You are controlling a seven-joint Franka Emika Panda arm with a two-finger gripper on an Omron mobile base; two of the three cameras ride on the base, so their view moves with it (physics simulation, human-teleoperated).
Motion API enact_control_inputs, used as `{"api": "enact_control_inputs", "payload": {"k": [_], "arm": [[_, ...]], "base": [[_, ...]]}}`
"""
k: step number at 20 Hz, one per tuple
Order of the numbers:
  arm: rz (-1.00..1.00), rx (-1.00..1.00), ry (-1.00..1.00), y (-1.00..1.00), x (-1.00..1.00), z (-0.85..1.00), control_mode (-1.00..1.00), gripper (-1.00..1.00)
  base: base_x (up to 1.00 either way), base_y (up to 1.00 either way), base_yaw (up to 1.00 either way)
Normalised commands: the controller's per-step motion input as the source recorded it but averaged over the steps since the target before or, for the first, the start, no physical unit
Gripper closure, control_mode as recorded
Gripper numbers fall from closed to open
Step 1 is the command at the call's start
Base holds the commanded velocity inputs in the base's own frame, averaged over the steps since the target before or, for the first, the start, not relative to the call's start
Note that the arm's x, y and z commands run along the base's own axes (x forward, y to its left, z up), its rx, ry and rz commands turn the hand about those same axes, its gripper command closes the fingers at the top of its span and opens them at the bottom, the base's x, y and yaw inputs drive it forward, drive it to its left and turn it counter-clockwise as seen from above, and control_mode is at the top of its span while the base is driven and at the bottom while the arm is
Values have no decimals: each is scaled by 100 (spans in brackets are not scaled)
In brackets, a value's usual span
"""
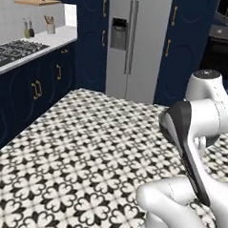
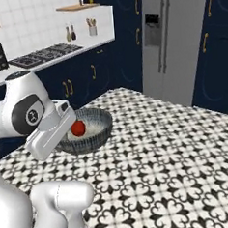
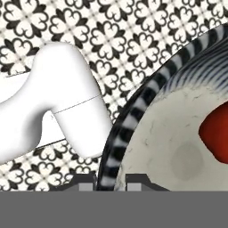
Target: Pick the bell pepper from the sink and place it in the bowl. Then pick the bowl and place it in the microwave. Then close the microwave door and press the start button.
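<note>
Bowl carried by its rim, pepper aboard

Our claw (image 3: pixel 111 181) is clamped on the bowl (image 2: pixel 94 132), one tip either side of the ribbed rim, we judge so it rides level on the way to the microwave. The bell pepper (image 2: pixel 78 128) sits inside it. Below lies a black-and-white patterned floor (image 1: pixel 85 147); navy cabinets (image 1: pixel 36 82) and a steel fridge (image 1: pixel 134 40) stand beyond.

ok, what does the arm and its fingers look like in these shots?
The arm has glossy white rounded links with dark grey joint bands and a dark cap on the top joint. A small round mark sits on the dark wrist patch in the right base view. No cables show. The fingers are small, dark and blocky with lighter grey pads.
</note>
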Motion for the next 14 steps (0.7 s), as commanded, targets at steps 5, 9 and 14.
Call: {"api": "enact_control_inputs", "payload": {"k": [5, 9, 14], "arm": [[0, 0, 0, 0, 0, 0, 100, 100], [0, 0, 0, 0, 0, 0, 100, 100], [0, 0, 0, 0, 0, 0, 100, 100]], "base": [[100, -65, 26], [98, -68, 22], [73, -87, 17]]}}
